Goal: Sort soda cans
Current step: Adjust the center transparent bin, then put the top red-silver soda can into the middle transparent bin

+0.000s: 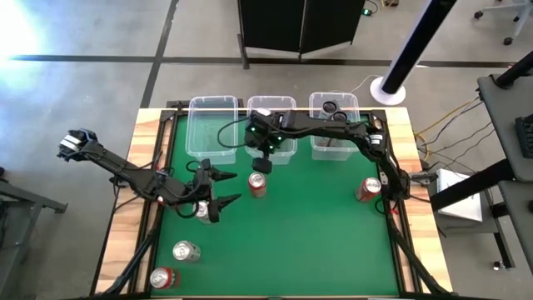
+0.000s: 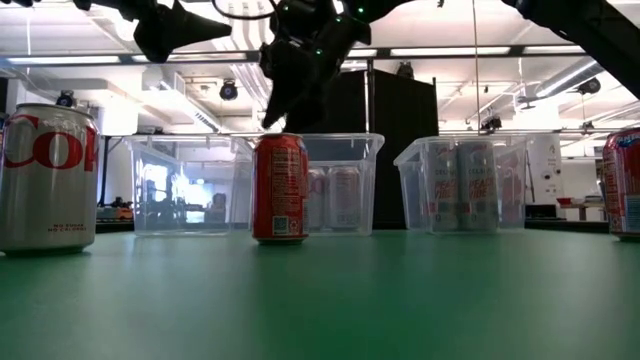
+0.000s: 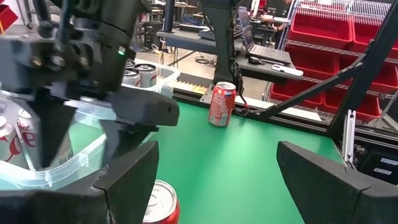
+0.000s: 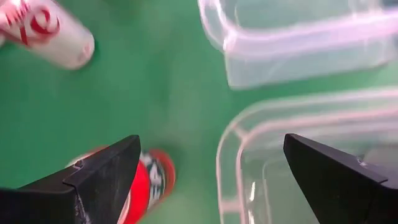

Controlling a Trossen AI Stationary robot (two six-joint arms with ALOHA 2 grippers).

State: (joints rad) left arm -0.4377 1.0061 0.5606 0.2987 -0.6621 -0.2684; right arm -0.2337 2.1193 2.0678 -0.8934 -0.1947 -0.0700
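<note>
We count five soda cans standing loose on the green table (image 1: 316, 242) and three clear bins (image 1: 211, 125) in a row along its far edge. A red can (image 1: 257, 184) stands near the middle of the table, just in front of the middle bin (image 1: 281, 148); another red can (image 1: 368, 189) stands by the right edge; a silver can (image 1: 186, 251) and a red can (image 1: 163, 277) sit near the front left corner; a fifth can (image 1: 202, 210) is mostly hidden under the left arm. In the low view we also see cans inside the middle bin and the right bin (image 2: 470, 186), though we cannot count them surely. The right gripper (image 1: 262, 165) hangs just above the middle red can, its jaws wide apart and empty, the can below and between them toward one finger. The left gripper (image 1: 221, 188) sits left of that same can, jaws spread wide, holding nothing, with the can's top showing beside one finger in the left wrist view.
</note>
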